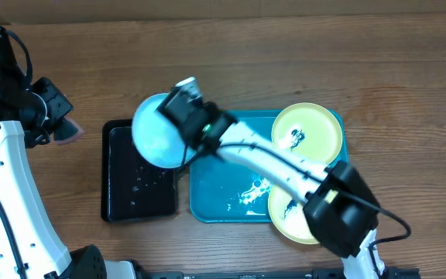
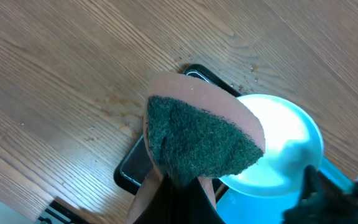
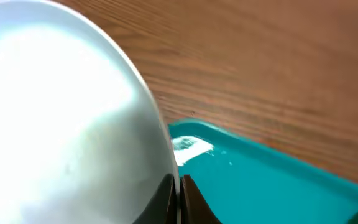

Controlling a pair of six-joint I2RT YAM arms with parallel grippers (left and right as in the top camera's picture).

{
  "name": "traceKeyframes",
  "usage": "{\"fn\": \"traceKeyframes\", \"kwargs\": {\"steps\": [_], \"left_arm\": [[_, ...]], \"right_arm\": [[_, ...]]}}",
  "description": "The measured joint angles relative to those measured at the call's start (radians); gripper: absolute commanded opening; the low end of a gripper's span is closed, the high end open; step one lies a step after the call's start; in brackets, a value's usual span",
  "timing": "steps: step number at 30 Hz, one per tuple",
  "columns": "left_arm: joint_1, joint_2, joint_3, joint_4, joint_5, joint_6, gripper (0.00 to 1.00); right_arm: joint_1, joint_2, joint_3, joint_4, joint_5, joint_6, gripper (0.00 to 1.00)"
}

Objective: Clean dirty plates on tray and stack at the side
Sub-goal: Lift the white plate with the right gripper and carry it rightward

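The right gripper (image 1: 183, 124) is pinching the rim of the light blue plate (image 1: 153, 133), which is hanging over the black tray (image 1: 138, 194) at the corner beside the turquoise tray (image 1: 219, 198), the white arm stretching across it. A yellow-green plate (image 1: 316, 128) with a dark smear is lying at the turquoise tray's right end, a second yellow-green plate (image 1: 285, 218) showing partly beneath the arm. The left gripper (image 1: 59, 128) is holding a pink sponge (image 1: 71, 132) over the wooden table (image 1: 285, 54)

Lower yellow-green plate (image 1: 283, 218) partly beneath right arm (image 1: 269, 159)
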Motion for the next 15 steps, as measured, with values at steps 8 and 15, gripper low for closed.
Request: {"fn": "traceKeyframes", "kwargs": {"steps": [8,15], "left_arm": [[0.0,0.0,0.0,0.003,0.004,0.0,0.04],[-0.063,0.012,-0.036,0.071,0.007,0.0,0.04]], "right_arm": [[-0.185,-0.009,0.093,-0.211,-0.293,0.074,0.04],[-0.492,-0.016,0.163,-0.377,-0.549,0.076,0.04]]}}
